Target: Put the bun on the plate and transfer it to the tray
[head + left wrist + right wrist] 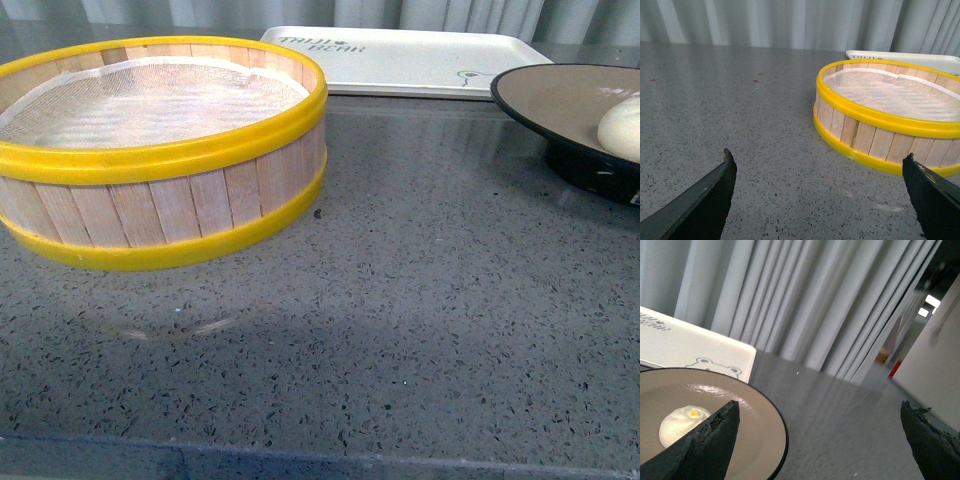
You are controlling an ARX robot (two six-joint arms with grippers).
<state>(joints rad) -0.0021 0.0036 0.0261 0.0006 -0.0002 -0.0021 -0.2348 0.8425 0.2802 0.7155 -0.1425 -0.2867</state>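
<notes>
The white bun [622, 126] lies on the brownish plate [560, 98] with a black rim and foot, at the right edge of the front view. The white tray [400, 60] lies behind it at the back. In the right wrist view the bun [681, 423] sits on the plate [755, 415], with the tray [695, 347] beyond. My right gripper [820, 412] is open and empty beside the plate's rim. My left gripper [820, 162] is open and empty above the counter, next to the steamer basket. Neither arm shows in the front view.
A yellow-rimmed wooden steamer basket [150, 150] with a white cloth liner stands at the left; it also shows in the left wrist view [890, 115]. The grey speckled counter [400, 300] spreads in front. Grey curtains hang behind.
</notes>
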